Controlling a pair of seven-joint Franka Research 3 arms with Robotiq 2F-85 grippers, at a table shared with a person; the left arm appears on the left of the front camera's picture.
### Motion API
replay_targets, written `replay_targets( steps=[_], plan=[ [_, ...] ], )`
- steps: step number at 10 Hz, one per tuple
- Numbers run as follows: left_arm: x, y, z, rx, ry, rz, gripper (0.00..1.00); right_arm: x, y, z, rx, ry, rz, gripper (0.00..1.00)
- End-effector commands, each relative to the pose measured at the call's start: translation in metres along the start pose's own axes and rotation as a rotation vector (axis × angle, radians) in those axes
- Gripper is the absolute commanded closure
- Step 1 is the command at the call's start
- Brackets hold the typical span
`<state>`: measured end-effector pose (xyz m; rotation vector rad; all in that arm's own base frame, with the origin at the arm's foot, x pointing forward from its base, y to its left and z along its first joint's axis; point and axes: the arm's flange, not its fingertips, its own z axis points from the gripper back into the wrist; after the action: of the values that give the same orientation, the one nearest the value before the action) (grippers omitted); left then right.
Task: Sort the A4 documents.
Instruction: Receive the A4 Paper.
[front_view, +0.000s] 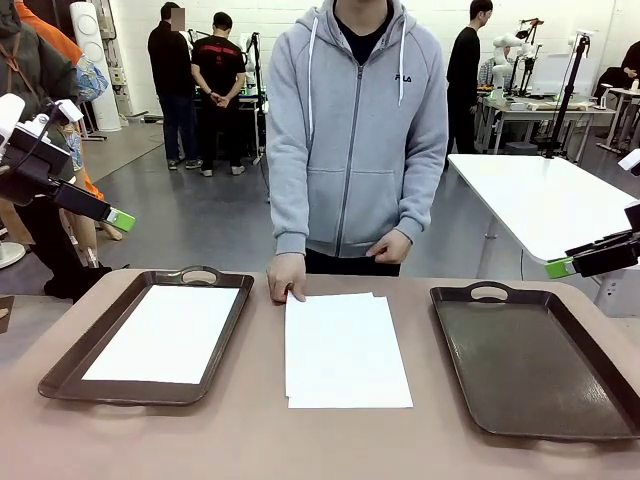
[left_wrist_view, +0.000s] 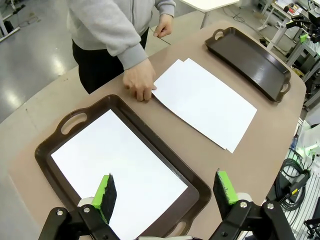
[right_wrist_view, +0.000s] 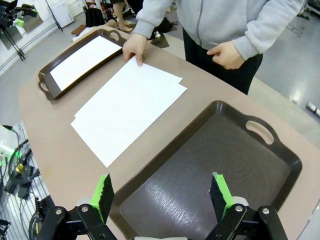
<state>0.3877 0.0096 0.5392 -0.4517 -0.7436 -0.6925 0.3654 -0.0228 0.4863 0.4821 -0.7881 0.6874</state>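
1. Tools hang idle and empty. The left tool (left_wrist_view: 164, 189) has its green pads spread wide above the near end of the left tray (left_wrist_view: 165, 155). The right tool (right_wrist_view: 161, 192) is spread just as wide over the near end of the right tray (right_wrist_view: 200, 150). Neither touches anything.
2. One single sheet (left_wrist_view: 115, 165) lies flat inside the left tray, roughly square to its walls, so I judge that one document is already sorted. The right tray holds no paper.
3. The A4 documents left to sort form a loose stack (front_view: 345, 350) at the middle of the bench (front_view: 250, 440). The left tray lies at the stack's 9 o'clock and the right tray at its 3 o'clock. Stepped edges show at least two sheets, slightly fanned.
4. At the stack's 11 o'clock corner the person's hand (front_view: 287, 278) rests fingertips on the paper, probably to pin the light sheets in place.
5. The trays are dark brown and look rigid, with raised rims and cut-out handles. The right tray's floor is finely grained with a dull sheen. The paper is thin, matte and white. The bench is smooth and tan, with rounded corners.
6. Flat sheets on so smooth a surface offer little edge to pinch, which will likely make lifting one awkward.
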Motion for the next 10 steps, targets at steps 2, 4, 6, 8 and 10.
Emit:
replay_targets(
  steps=[2, 4, 6, 8, 10],
  plan=[
    [0.0005, 0.0002, 0.0008, 0.005, 0.005, -0.008, 0.0, -0.0013, -0.0035, -0.0048, 0.013, -0.016, 0.01, 0.0],
    [0.0005, 0.0002, 0.0008, 0.005, 0.005, -0.008, 0.0, -0.0013, -0.0035, -0.0048, 0.013, -0.016, 0.01, 0.0],
    [0.0005, 0.0002, 0.0008, 0.005, 0.005, -0.008, 0.0, -0.0013, -0.0035, -0.0048, 0.013, -0.016, 0.01, 0.0],
    [0.0005, 0.0002, 0.0008, 0.005, 0.005, -0.008, 0.0, -0.0013, -0.0035, -0.0048, 0.013, -0.016, 0.01, 0.0],
    [0.0005, 0.0002, 0.0008, 0.005, 0.005, -0.008, 0.0, -0.0013, -0.0035, -0.0048, 0.013, -0.016, 0.01, 0.0]
  ],
)
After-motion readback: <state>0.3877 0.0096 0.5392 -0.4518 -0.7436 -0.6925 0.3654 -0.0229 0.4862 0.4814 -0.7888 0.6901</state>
